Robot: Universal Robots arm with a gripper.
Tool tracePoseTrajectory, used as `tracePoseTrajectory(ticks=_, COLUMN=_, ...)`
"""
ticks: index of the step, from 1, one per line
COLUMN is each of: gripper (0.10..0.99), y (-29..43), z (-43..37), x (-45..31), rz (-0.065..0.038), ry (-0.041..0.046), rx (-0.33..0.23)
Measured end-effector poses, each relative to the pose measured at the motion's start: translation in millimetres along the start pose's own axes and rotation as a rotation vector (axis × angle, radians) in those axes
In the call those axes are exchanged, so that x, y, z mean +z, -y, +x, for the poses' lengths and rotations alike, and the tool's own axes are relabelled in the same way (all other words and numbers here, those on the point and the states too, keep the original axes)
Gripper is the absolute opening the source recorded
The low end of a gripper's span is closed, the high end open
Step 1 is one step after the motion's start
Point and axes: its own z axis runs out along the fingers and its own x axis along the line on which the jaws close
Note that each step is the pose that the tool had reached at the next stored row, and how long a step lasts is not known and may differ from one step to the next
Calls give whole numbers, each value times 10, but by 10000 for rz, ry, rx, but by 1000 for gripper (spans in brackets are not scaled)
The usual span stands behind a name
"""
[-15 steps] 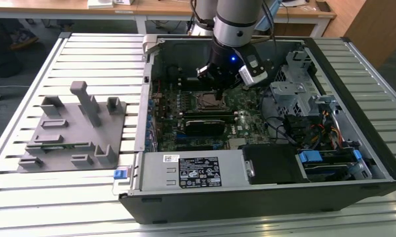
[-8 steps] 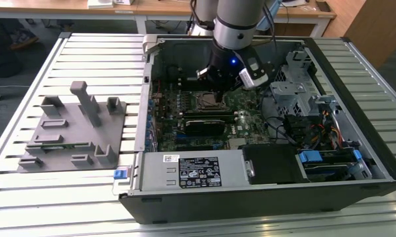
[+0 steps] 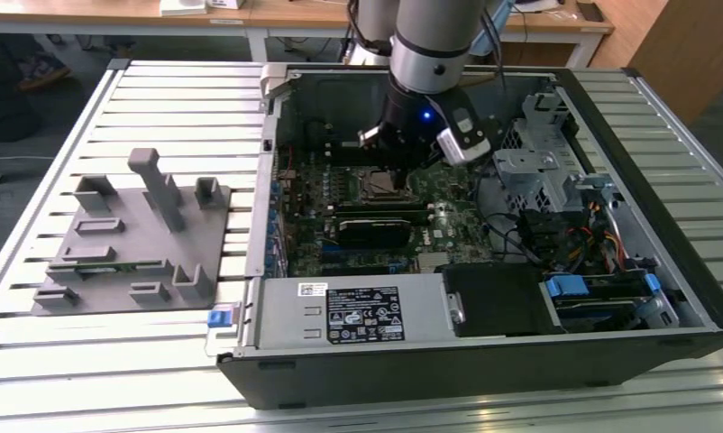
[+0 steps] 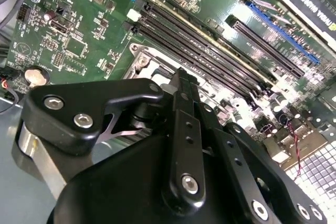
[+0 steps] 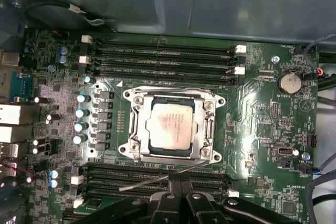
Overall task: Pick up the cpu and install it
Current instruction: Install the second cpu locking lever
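Already the cpu [image 5: 169, 125] is seen seated in the socket frame [image 5: 173, 126] in the first wrist view. Above that frame, in the exterior view, the gripper [image 3: 392, 161] is held inside the computer case [image 3: 482, 361]. The fingers stand shut.

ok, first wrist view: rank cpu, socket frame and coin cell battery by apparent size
Largest to smallest as they appear:
1. socket frame, the metal bracket around the chip
2. cpu, sitting inside the frame
3. coin cell battery, clearly smallest
All lie on the same board, so the order is reliable.
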Motion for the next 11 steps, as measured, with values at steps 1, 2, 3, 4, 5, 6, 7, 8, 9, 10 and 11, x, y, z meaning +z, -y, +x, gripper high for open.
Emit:
tracePoseTrajectory(ticks=1, gripper=106, y=7, z=2, x=-1, rz=-25, ry=1, rx=-1)
tracePoseTrajectory(ticks=2, gripper=106, y=14, z=6, x=-3, rz=-55, ry=3, rx=-1)
tracePoseTrajectory(ticks=3, gripper=106, y=21, z=14, x=-5, rz=-85, ry=4, rx=0)
tracePoseTrajectory(ticks=4, gripper=106, y=28, z=26, x=-6, rz=-109, ry=6, rx=-2)
tracePoseTrajectory(ticks=5, gripper=106, y=35, z=44, x=-6, rz=-114, ry=6, rx=-4)
tracePoseTrajectory(ticks=6, gripper=106, y=40, z=69, x=-5, rz=-115, ry=6, rx=-4)
tracePoseTrajectory(ticks=7, gripper=106, y=47, z=95, x=-5, rz=-116, ry=6, rx=-4)
tracePoseTrajectory(ticks=8, gripper=106, y=54, z=114, x=-5, rz=-118, ry=7, rx=-3)
tracePoseTrajectory(ticks=9, gripper=106, y=57, z=126, x=-5, rz=-119, ry=7, rx=-3)
tracePoseTrajectory(ticks=10, gripper=106, y=56, z=134, x=-4, rz=-119, ry=7, rx=-3)
tracePoseTrajectory(ticks=11, gripper=106, y=56, z=140, x=-4, rz=-120, ry=6, rx=-3)
